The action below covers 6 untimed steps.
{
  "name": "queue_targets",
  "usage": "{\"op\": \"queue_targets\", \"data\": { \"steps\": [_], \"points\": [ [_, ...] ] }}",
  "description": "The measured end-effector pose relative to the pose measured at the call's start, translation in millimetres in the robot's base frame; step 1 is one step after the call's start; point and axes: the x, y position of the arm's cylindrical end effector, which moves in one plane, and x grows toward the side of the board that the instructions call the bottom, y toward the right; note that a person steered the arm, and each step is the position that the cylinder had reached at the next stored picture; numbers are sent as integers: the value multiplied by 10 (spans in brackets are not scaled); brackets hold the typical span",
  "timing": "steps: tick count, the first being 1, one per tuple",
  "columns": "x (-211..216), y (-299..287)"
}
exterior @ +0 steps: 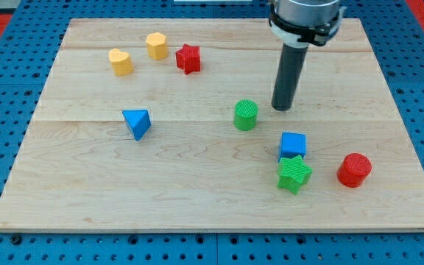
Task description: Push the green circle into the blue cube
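**Green circle sits left of my tip, blue cube lies nearer and to the right**

Nearest to the view's bottom stand three blocks in a loose group on the right: a green plastic star block [294, 175], a red plastic cylinder [354, 170] well to its right, and the blue plastic cube [293, 145], which touches the star's far edge.

Farther in, near the middle of the pale wooden board [197, 199], stands the green circle, a short ribbed plastic cylinder [246, 115]. My tip [282, 109] rests just to its right and slightly farther back, close but apart from it. I carry no jaws, only a straight dark rod, so there is nothing to open or close and I hold nothing.

The cube lies from the circle toward the near right. I judge I am on the wrong side: I would need to get round to the circle's far left before pushing.

To the left sits a blue plastic triangular block [137, 122]. Farthest away are a yellow plastic heart-shaped block [121, 62], a yellow plastic hexagonal block [156, 46] and a red plastic star block [188, 58].

Count: two green, two blue, two red, two yellow; eight blocks.
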Motion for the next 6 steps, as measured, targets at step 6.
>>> {"op": "queue_targets", "data": {
  "steps": [6],
  "points": [
    [705,121]
  ]
}}
